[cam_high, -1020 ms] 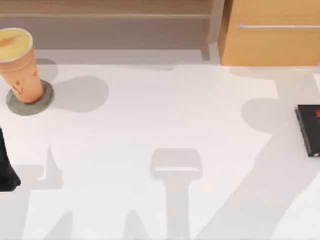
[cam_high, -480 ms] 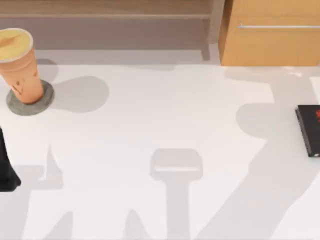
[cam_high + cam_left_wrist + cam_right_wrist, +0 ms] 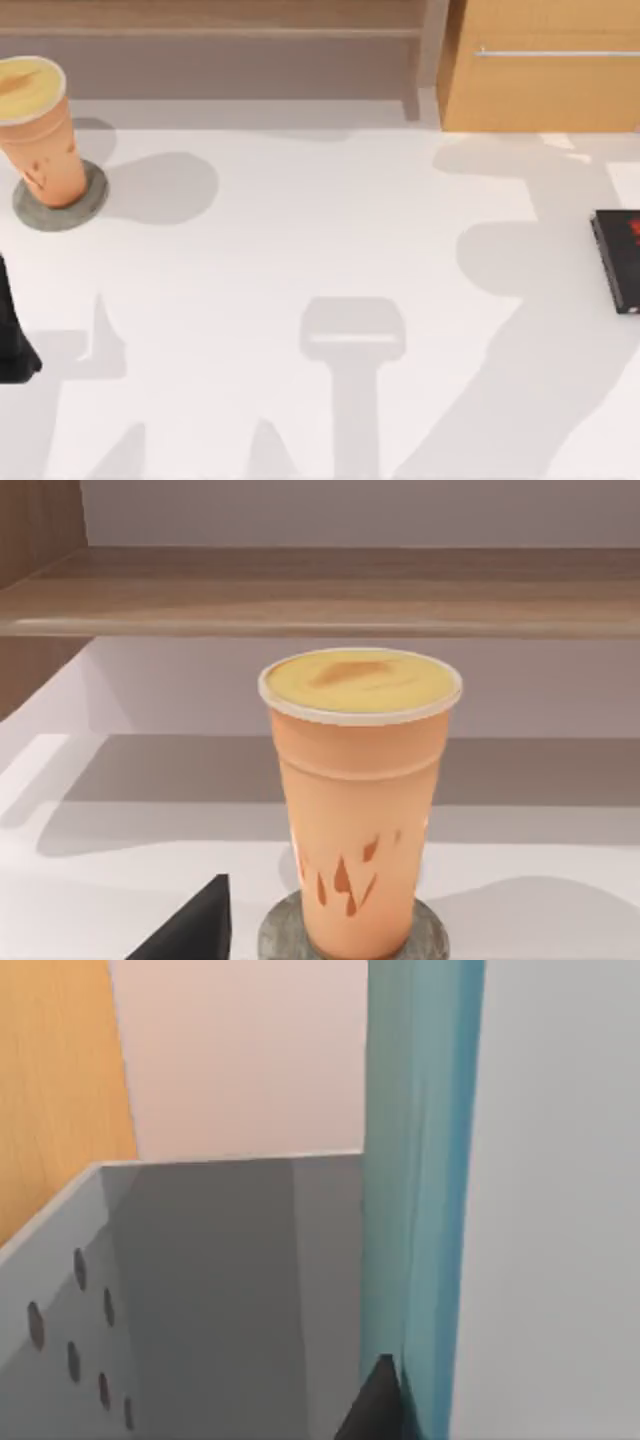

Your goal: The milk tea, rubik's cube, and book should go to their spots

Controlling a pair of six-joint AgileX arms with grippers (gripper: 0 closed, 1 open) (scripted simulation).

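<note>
Right wrist view: book (image 3: pixel 420 1190) upright beside grey bin wall (image 3: pixel 200 1290); finger state unclear.

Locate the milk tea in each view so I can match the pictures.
Top view: the milk tea stands at the table's far left on a round grey coaster, below the wooden shelf.
Left wrist view: the cup is central, upright on the same coaster, shelf behind.
Right wrist view: not in it.
Shared landmark: the coaster and shelf.
</note>
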